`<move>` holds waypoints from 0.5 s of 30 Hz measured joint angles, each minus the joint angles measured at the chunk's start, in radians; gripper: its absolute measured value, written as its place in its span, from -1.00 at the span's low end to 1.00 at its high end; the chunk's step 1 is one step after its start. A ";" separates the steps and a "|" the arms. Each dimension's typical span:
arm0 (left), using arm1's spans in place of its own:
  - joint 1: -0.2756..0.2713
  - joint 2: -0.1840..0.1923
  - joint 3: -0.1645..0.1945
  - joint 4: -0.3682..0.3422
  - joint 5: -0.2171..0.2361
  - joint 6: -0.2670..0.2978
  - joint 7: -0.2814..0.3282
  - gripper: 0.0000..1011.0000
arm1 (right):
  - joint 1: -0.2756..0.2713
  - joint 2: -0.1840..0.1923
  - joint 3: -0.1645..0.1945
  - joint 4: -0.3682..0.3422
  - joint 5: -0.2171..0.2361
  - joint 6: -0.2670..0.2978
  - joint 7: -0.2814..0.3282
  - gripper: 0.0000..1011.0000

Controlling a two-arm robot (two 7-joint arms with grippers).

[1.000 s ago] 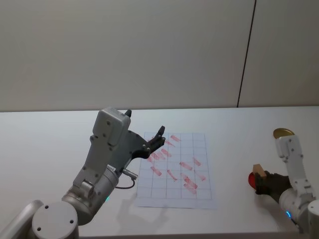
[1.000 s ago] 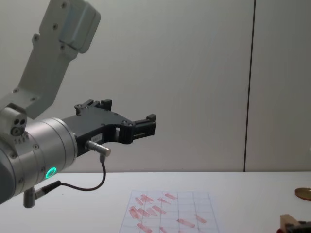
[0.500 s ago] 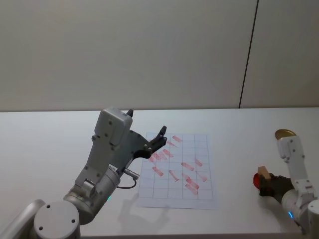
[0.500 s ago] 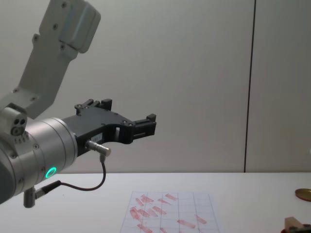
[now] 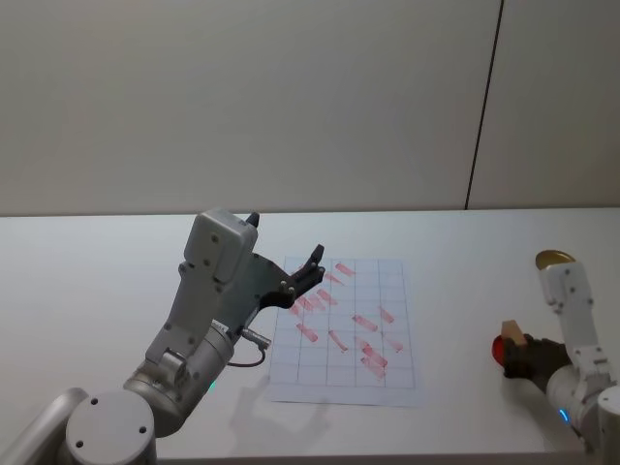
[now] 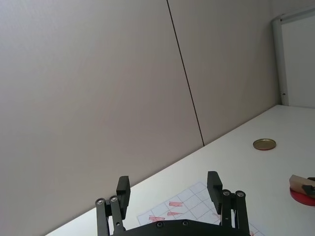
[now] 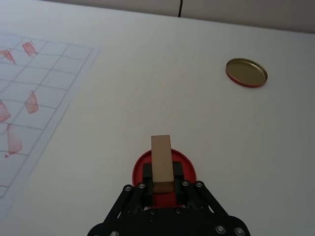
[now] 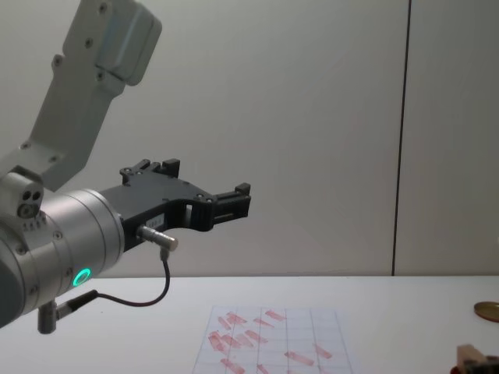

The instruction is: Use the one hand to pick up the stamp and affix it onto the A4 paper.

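Where the table (image 5: 455, 291) lies nearest the robot, on its right side, the right gripper (image 7: 162, 181) has its two black fingers (image 7: 147, 173) pressed against opposite sides of the one stamp (image 7: 162, 162), closed tight on it. That stamp, a tan wooden block, stands upright with its lower end over the single flat red disc (image 7: 139, 172); whether it touches the disc I cannot tell. Well apart to the left, one sheet of A4 paper (image 5: 399, 380) lies flat on the table, gridded and carrying a crowd of red stamp marks (image 5: 366, 360) too bunched to count surely. Above the sheet's far left part hangs the left gripper (image 6: 168, 183), its two fingers spread wide with nothing between them. Farther back on the right, one round brass lid (image 5: 553, 259) lies flat by itself, apart from the disc. Behind everything rises a plain wall (image 5: 291, 97) with one dark vertical seam (image 5: 481, 107).
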 joint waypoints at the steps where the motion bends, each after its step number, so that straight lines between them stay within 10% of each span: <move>1: 0.000 0.000 0.000 0.000 0.000 0.000 0.000 0.96 | -0.001 0.000 0.000 -0.004 0.000 -0.003 0.000 -0.57; 15: 0.000 0.000 0.000 0.000 0.000 0.000 0.000 0.96 | -0.011 -0.009 -0.015 -0.133 -0.004 -0.061 0.035 -0.57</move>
